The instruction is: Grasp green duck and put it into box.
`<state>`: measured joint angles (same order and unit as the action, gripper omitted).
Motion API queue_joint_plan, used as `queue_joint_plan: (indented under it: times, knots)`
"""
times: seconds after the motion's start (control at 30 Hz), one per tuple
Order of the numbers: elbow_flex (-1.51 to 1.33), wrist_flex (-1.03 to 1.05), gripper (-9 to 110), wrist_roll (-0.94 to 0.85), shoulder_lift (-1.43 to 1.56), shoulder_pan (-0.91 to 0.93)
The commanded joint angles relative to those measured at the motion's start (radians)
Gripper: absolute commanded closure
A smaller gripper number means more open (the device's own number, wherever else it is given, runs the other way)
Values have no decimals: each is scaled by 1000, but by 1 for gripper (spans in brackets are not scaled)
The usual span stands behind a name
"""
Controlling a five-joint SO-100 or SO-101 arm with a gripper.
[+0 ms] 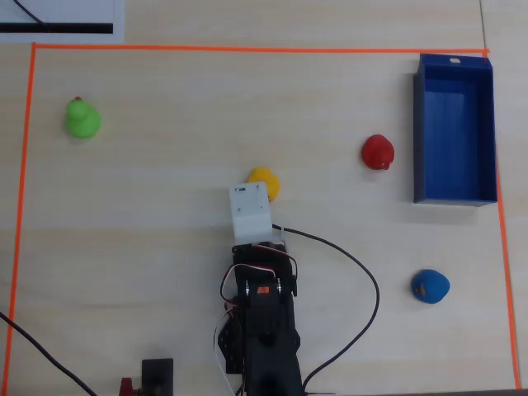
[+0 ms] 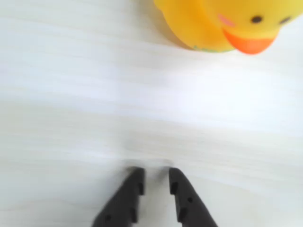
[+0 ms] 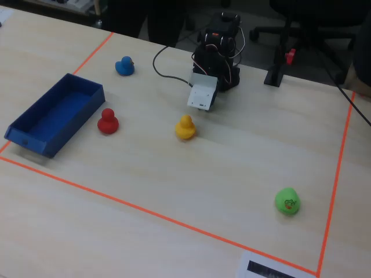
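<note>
The green duck sits far left in the overhead view, and near right in the fixed view. The dark-blue box stands open and empty at the right edge of the overhead view, at the left in the fixed view. The arm is folded at the table's middle, and its white wrist mount hides the gripper from above. In the wrist view my gripper hangs over bare table, its black fingers a narrow gap apart with nothing between them. It is far from both the green duck and the box.
A yellow duck sits just ahead of the gripper, at the top of the wrist view. A red duck stands left of the box. A blue duck lies near the arm's cable. Orange tape frames the work area.
</note>
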<state>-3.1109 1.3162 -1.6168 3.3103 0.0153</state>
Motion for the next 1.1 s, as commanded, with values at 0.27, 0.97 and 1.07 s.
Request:
queue_joint_plan:
  times: [0.27,0.97,1.07]
  knots:
    - [75,-21,101,-20,-69,-77]
    - [989,-678,77,95,-1180,-515]
    - [1074,-790,78,146,-1276,-551]
